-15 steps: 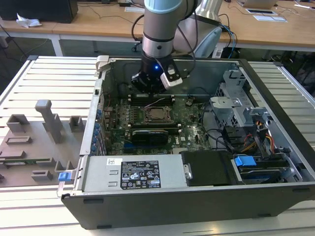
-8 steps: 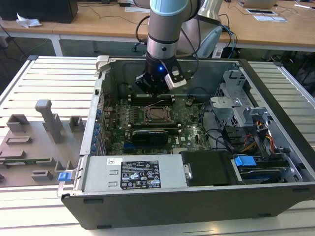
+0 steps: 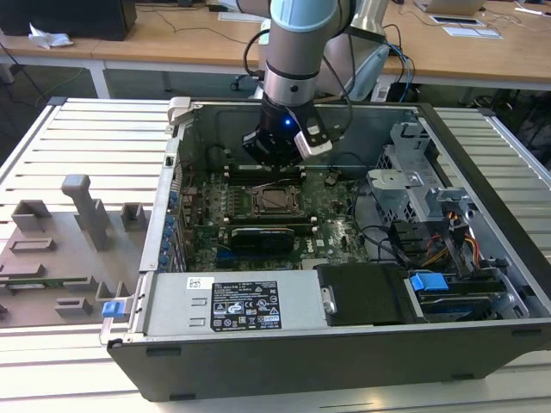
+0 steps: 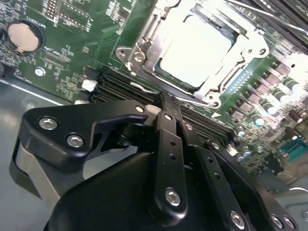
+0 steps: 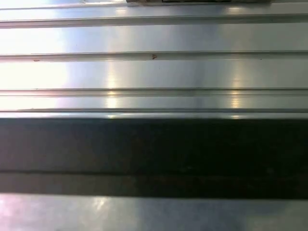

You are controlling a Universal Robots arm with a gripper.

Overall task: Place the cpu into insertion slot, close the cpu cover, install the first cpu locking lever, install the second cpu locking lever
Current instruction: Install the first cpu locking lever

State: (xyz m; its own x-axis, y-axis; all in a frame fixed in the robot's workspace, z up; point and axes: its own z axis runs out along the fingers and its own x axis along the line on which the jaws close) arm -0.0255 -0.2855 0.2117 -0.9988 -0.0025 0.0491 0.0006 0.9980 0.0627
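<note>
The cpu (image 4: 197, 45) lies flat in the insertion slot (image 3: 274, 200) on the green motherboard, its metal top glaring bright. The cpu cover (image 4: 144, 45) lies down around it as a grey frame. A thin metal locking lever (image 4: 139, 87) runs along the socket edge nearest my gripper. My gripper (image 4: 161, 103) has its black fingers drawn together, tips right at that lever and over the black memory slots (image 4: 115, 84). The tips do not pinch the lever. In the exterior view my gripper (image 3: 274, 165) hangs just behind the socket, inside the open computer case.
The case walls (image 3: 164, 232) surround the board. A power supply (image 3: 245, 303) fills the front, and a drive cage (image 3: 405, 185) with cables sits at the exterior view's right. Grey fixtures (image 3: 86, 206) stand on the ribbed table at the exterior view's left. A coin battery (image 4: 21, 36) is on the board.
</note>
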